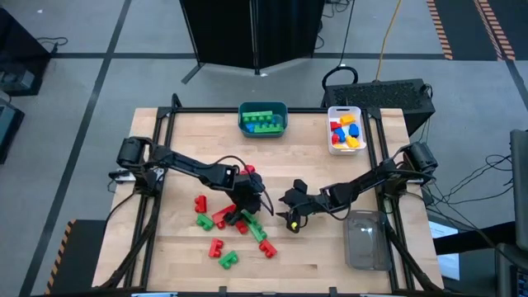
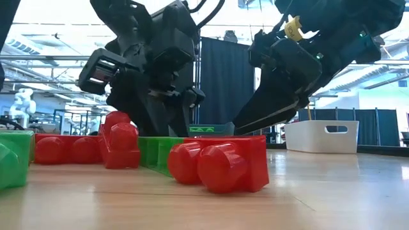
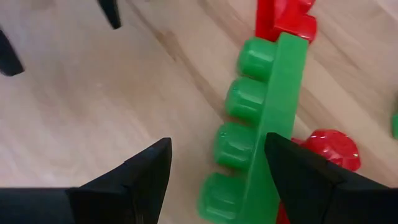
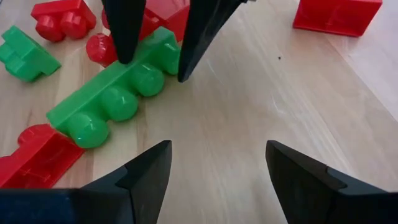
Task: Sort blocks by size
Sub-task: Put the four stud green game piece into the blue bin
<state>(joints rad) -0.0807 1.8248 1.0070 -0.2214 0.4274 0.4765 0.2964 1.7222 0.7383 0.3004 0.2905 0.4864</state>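
Note:
Red and green studded blocks [image 1: 219,221] lie loose on the wooden table between my arms. A long green brick [image 3: 273,112] lies on its side, studs sideways; it also shows in the right wrist view [image 4: 118,93]. My left gripper [image 3: 217,146] is open and low over it, one finger on each side of the brick near one end, which the right wrist view [image 4: 155,62] also shows. My right gripper [image 4: 217,180] is open and empty over bare wood just to the right of the pile [image 1: 287,206]. My left gripper stands astride the long green brick from above. One finger [image 3: 311,180] is close against the brick's flat back [image 3: 287,93], and I cannot tell whether it touches. The other finger [image 3: 143,180] stands clear of the studs. The brick lies on the table.
A teal bin [image 1: 262,108] with green bricks and a white bin [image 1: 345,111] with yellow, blue and red bricks stand at the far edge. A clear bin [image 1: 367,239] stands at the near right. A red block [image 4: 339,15] lies beyond my left gripper.

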